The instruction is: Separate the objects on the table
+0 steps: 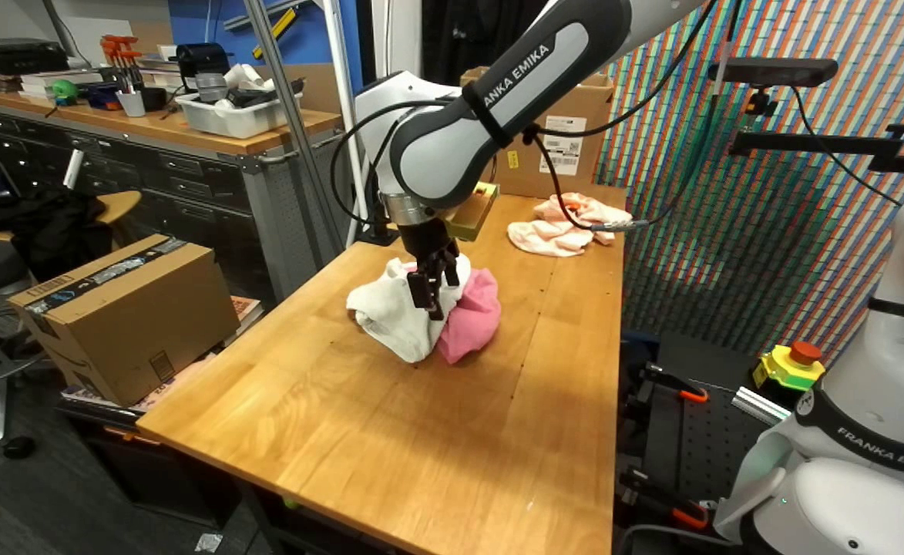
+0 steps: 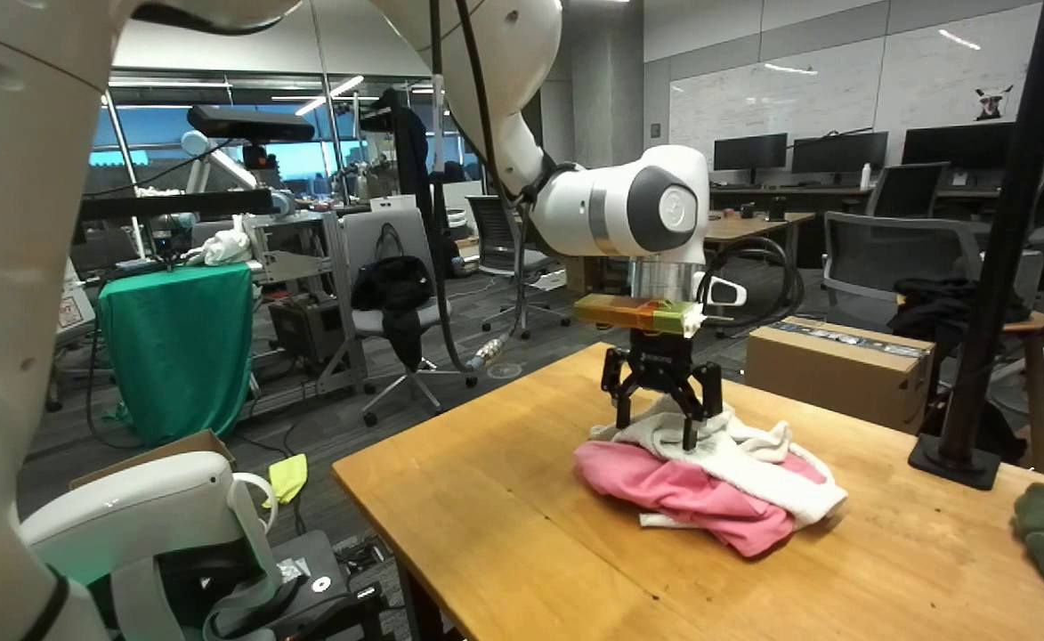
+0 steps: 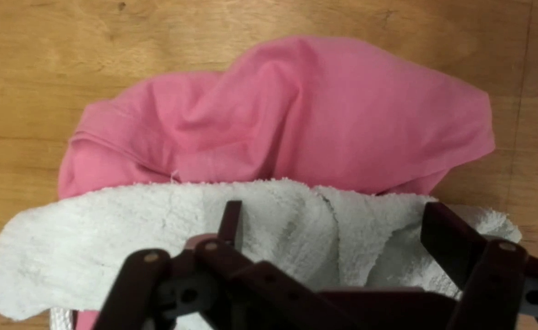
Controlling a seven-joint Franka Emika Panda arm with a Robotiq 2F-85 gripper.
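I think the gripper (image 3: 333, 224) is getting ready to pick the white towel (image 3: 113, 247) up off the pink cloth (image 3: 351, 114), so those two are not yet being kept apart. It is hanging right over the towel with its two fingers (image 3: 230, 222) standing wide apart, and it is holding nothing. I am not able to tell whether the fingers are touching the towel.

Next, it is probably needing to go down a little, pinch just the white towel, lift it, and put it down well apart from the pink cloth. If the pinch is going too deep, the pink cloth may be coming too.

In the wrist view, the towel is lying across the lower half of the frame, on top of part of the pink cloth. It is looking fuzzy, bumpy and folded. The pink cloth is sticking out above it, looking smooth with soft wrinkles. What may be white cord (image 3: 61, 319) is poking out at the lower left.

In an exterior view, the towel and the pink cloth are resting near the middle of the frame on the wooden table (image 1: 390, 432). A crumpled peach-and-white cloth (image 1: 548, 235) is lying up and to the right, well apart.
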